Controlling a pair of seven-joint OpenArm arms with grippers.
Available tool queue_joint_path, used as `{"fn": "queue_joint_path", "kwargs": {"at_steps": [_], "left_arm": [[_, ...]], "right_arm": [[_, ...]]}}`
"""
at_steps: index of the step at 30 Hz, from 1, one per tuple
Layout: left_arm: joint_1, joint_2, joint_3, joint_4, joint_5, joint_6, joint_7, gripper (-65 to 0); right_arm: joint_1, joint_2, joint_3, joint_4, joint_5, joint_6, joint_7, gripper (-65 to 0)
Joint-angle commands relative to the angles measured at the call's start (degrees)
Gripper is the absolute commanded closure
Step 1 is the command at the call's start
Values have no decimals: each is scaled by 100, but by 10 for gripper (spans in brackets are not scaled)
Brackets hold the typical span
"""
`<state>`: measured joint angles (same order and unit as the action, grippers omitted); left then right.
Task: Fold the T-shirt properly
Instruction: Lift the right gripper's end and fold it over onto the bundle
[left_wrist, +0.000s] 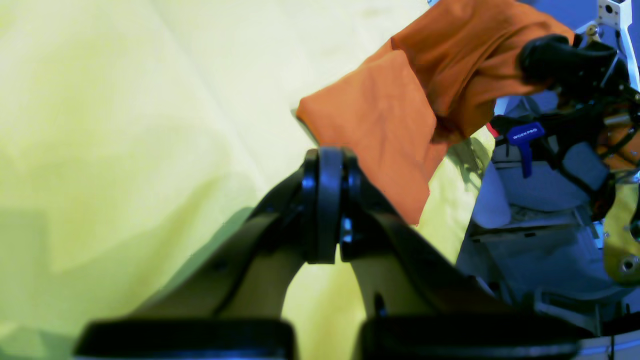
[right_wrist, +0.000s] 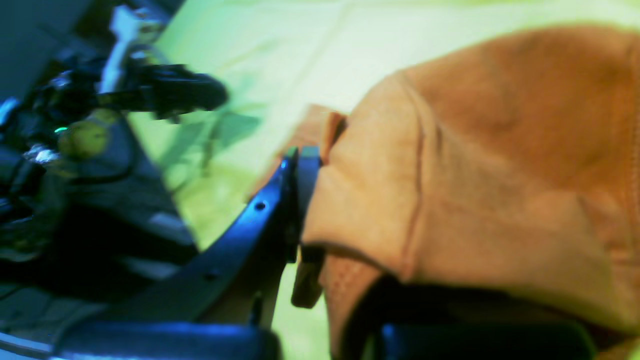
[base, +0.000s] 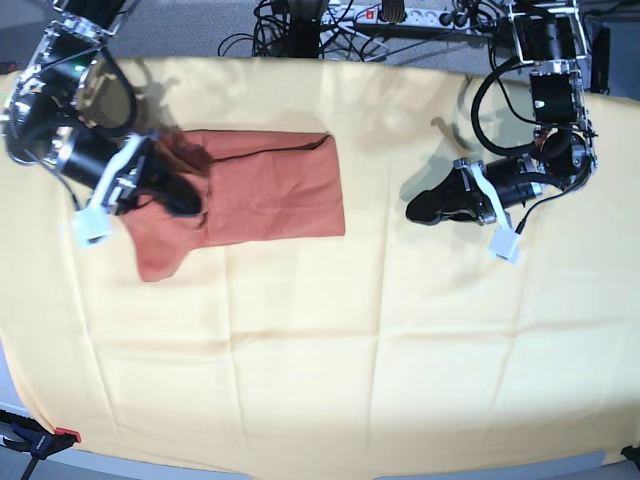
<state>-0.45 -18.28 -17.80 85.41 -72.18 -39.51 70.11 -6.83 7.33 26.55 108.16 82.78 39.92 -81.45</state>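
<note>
Right tool (base: 185, 200): we note it pinched on the T-shirt (base: 265, 185) at its end on the counter's yellow cloth (base: 320, 350), long axis toward centre. Left tool (base: 418, 212): closed, empty, well apart.

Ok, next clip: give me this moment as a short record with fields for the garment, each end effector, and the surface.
garment: rust-orange T-shirt, partly folded, its main part lying flat, one end lifted and hanging
right end effector: shut on the T-shirt at the lifted end, fabric draped over it
left end effector: shut, holding nothing, over the cloth and apart from the T-shirt
surface: pale yellow cloth spread out under the T-shirt
fold status: not finished
</note>
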Motion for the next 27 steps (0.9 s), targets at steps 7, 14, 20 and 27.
{"fn": "queue_joint_path", "kwargs": {"at_steps": [7, 14, 20, 27], "left_arm": [[-94, -66, -22, 96, -186, -49, -101, 0], [-96, -76, -22, 96, -188, -49, -103, 0], [-83, -76, -22, 96, -186, -49, -103, 0], [-15, -79, -22, 96, -186, -49, -103, 0]], "right_arm": [[101, -433, -1154, 111, -433, 8, 145, 0], [114, -721, -1991, 107, -2302, 8, 835, 0], [114, -737, -2653, 107, -3757, 8, 1788, -99], [114, -750, -3215, 109, -4070, 8, 1786, -398]]}}
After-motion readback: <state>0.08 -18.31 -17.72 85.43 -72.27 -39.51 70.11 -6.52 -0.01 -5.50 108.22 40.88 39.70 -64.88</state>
